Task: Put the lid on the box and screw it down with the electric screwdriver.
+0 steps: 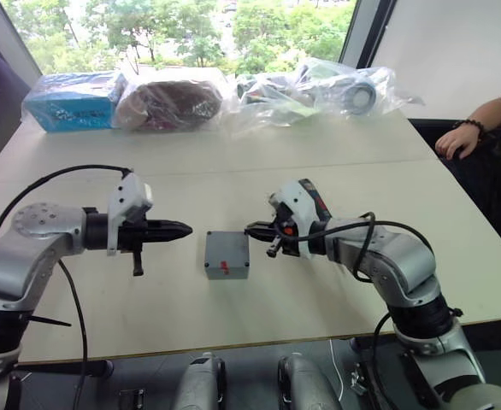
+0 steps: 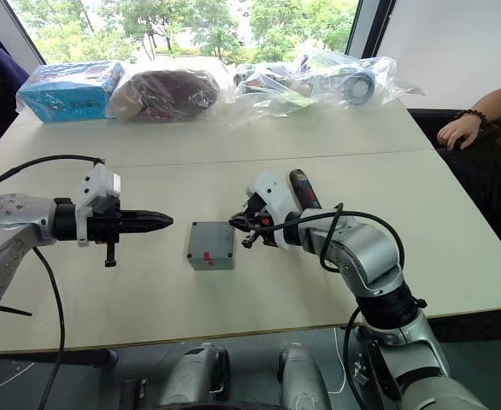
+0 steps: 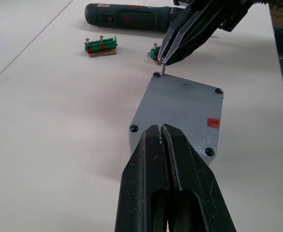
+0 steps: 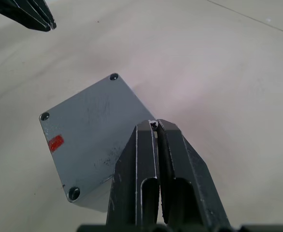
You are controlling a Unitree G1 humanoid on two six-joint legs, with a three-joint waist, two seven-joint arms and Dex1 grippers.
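The grey lid [image 1: 226, 252] with its small red mark lies flat on the box [image 1: 226, 273] in the middle of the table; empty screw holes show at its corners. My left gripper [image 1: 185, 229] hovers shut and empty just left of the box. From the right, my right gripper [image 1: 250, 229] is shut on a small screw [image 3: 163, 67], held over the lid's far right corner hole. The black electric screwdriver [image 3: 132, 17] lies on the table behind the right gripper.
Two small green-gold pieces [image 3: 100, 47] lie near the screwdriver. A blue packet [image 1: 71, 101] and several plastic bags [image 1: 319, 90] line the far table edge. A person's hand [image 1: 456, 137] rests at the right edge.
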